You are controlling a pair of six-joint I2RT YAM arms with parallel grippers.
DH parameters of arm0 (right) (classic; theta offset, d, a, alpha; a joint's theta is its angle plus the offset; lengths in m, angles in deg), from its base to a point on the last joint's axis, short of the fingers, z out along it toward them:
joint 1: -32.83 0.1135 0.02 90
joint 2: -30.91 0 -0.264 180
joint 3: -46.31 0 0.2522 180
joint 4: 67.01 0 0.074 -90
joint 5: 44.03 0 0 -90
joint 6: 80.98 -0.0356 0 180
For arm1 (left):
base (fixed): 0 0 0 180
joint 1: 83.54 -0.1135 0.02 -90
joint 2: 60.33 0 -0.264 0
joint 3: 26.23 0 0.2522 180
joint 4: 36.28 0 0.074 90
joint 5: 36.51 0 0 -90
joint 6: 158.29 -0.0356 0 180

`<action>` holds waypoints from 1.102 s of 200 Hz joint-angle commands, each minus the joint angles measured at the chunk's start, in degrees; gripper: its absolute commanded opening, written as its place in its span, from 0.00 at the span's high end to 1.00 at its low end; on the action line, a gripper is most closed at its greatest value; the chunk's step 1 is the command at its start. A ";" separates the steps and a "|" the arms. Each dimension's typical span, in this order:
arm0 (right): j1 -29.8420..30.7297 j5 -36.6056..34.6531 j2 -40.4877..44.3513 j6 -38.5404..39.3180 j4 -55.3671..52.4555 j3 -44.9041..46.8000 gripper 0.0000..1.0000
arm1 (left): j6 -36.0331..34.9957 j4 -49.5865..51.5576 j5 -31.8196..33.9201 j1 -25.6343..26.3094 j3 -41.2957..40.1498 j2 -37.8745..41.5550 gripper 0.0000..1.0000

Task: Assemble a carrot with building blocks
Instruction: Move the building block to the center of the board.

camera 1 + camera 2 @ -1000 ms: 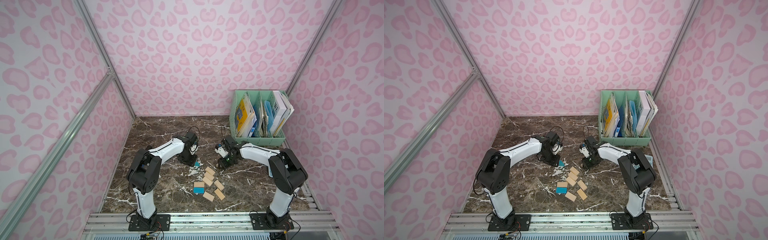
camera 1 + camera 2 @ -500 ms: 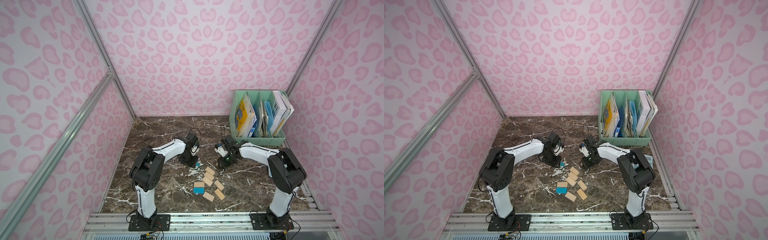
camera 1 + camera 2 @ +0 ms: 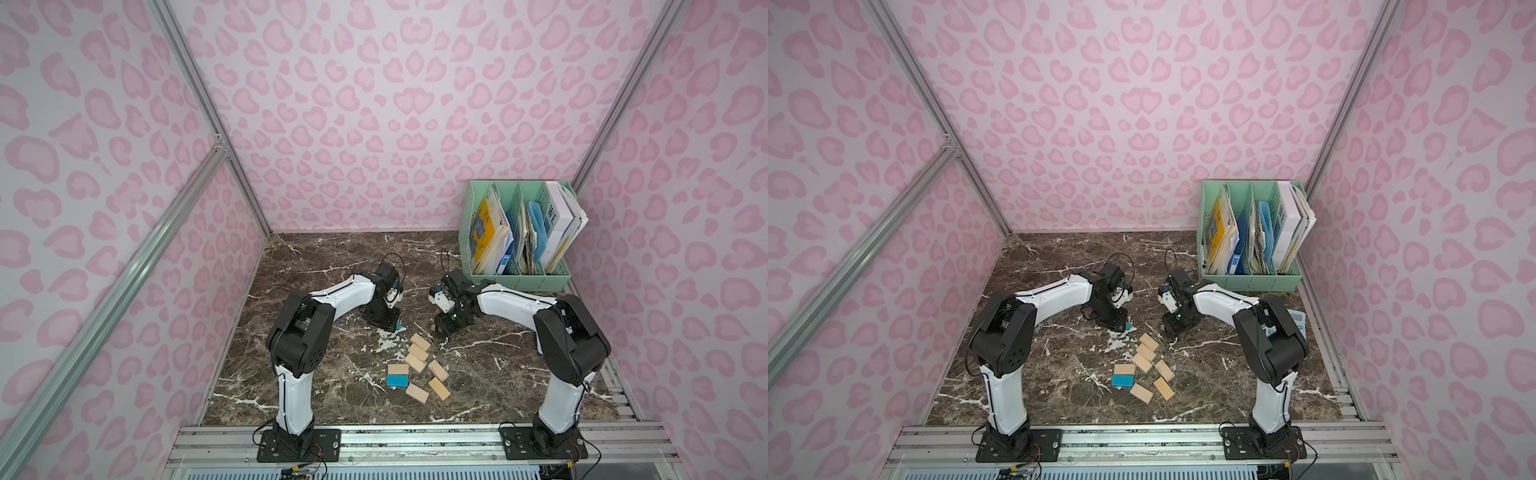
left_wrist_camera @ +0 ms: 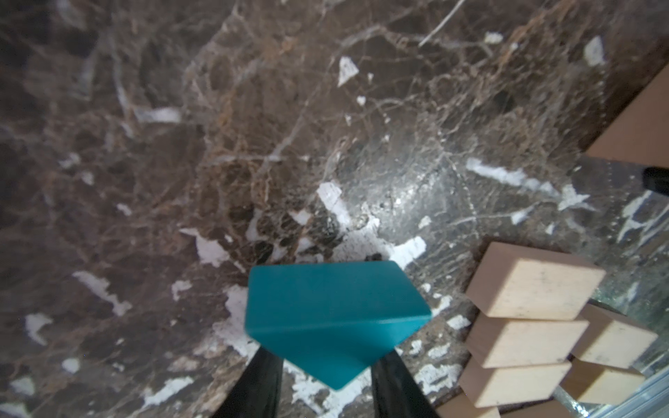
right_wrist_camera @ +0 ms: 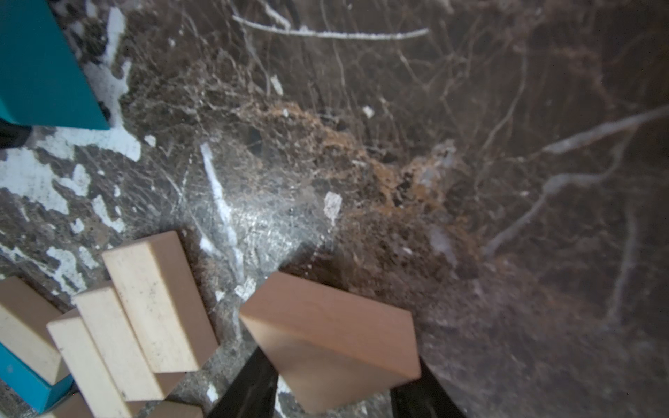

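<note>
Gripping the blue triangle between its fingers, the left gripper hangs low over the table just beyond the far end of the tan row. It is about where it was a second ago, and only that arm's elbow has swung a little toward the middle. The right gripper, closed on the tan triangle, has not visibly moved and sits at the other side of the same end. So little has changed: both triangles are in hand, and whether either touches the table cannot be told. The carrot is not yet built. Three tan blocks touch in the slanted row, a fourth lies against the blue block, and three more lie loose nearby. With both triangles already held, the likely next step is to set them down together at the row's far end, though the body still needs gathering.
</note>
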 commanded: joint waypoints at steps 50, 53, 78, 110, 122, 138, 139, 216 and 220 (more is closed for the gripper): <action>0.02 -1.02 -1.26 1.15 -1.46 -1.09 0.50 | -0.52 0.62 -1.35 -0.06 1.66 -0.79 0.59; 0.07 -1.02 -1.40 1.19 -1.43 -1.18 0.50 | -0.58 0.62 -1.39 -0.07 1.78 -0.93 0.59; 0.04 -0.68 -2.13 1.53 -1.82 -2.17 0.51 | -0.69 0.89 -1.79 -0.01 2.23 -1.14 0.59; 0.41 -0.41 -2.42 2.49 -1.67 -2.95 0.51 | -0.79 0.88 -1.88 -0.04 2.16 -1.29 0.59; 0.41 -0.32 -2.72 3.02 -1.85 -3.34 0.51 | -0.76 0.85 -1.97 0.00 2.20 -1.27 0.59; 0.59 -0.23 -3.27 3.86 -2.12 -4.03 0.51 | -0.84 0.84 -2.23 -0.06 2.28 -1.33 0.59; 0.61 -0.23 -3.28 3.89 -2.16 -4.11 0.51 | -0.84 0.81 -2.23 -0.06 2.31 -1.37 0.59; 1.35 -0.05 -4.70 5.68 -2.46 -5.97 0.51 | -3.25 1.94 -3.61 -0.07 4.23 -2.59 0.59; 1.36 -0.05 -4.70 5.68 -2.42 -6.03 0.51 | -3.42 1.94 -3.76 0.00 4.33 -2.57 0.59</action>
